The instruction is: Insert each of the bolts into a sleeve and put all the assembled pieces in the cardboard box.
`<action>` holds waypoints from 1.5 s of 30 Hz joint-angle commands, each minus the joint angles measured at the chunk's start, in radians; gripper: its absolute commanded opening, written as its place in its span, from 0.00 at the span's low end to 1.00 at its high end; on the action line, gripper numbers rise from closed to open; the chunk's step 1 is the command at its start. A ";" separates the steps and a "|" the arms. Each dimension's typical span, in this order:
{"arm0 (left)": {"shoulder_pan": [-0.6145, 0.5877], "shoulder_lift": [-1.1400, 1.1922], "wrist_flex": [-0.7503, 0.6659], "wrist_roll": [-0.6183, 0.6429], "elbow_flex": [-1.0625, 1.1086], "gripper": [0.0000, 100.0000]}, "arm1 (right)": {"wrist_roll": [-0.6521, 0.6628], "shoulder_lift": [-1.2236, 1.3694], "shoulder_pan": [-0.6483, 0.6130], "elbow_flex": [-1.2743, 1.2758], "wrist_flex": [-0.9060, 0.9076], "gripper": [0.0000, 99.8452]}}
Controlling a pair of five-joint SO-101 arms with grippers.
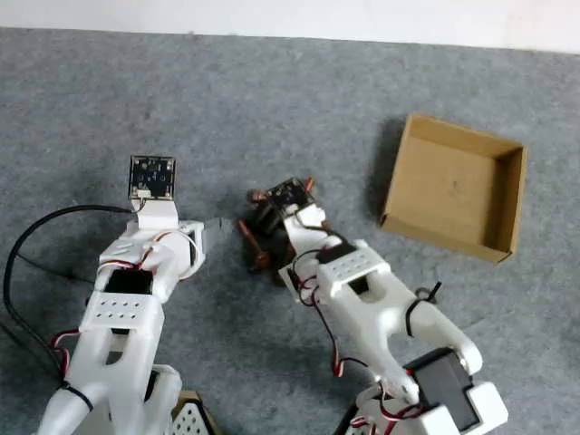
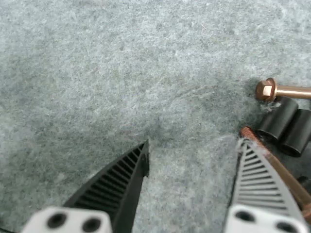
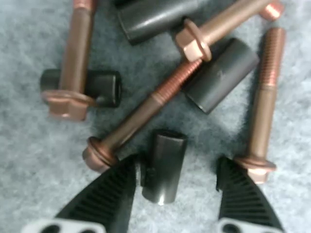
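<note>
A pile of copper bolts and black sleeves (image 1: 263, 237) lies mid-table. My right gripper (image 3: 177, 162) hangs open just over it, one upright-looking sleeve (image 3: 164, 167) between its fingers and nothing gripped. A long bolt (image 3: 141, 114) lies diagonally past that sleeve, another bolt (image 3: 262, 102) sits by the other finger, and a larger sleeve (image 3: 221, 75) lies beyond. My left gripper (image 2: 194, 145) is open over bare felt beside the pile, with a bolt (image 2: 284, 91) and two sleeves (image 2: 284, 124) off to one side. The cardboard box (image 1: 453, 186) stands at the right.
The left arm (image 1: 136, 263) and right arm (image 1: 362, 281) stand side by side on grey felt (image 1: 272, 109). A black cable (image 1: 27, 245) loops at the left edge. Open felt lies between the pile and the box.
</note>
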 commanded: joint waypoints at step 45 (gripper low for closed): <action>0.277 0.205 -0.014 0.183 -0.125 0.31 | 0.003 -1.059 0.082 0.579 -0.163 0.00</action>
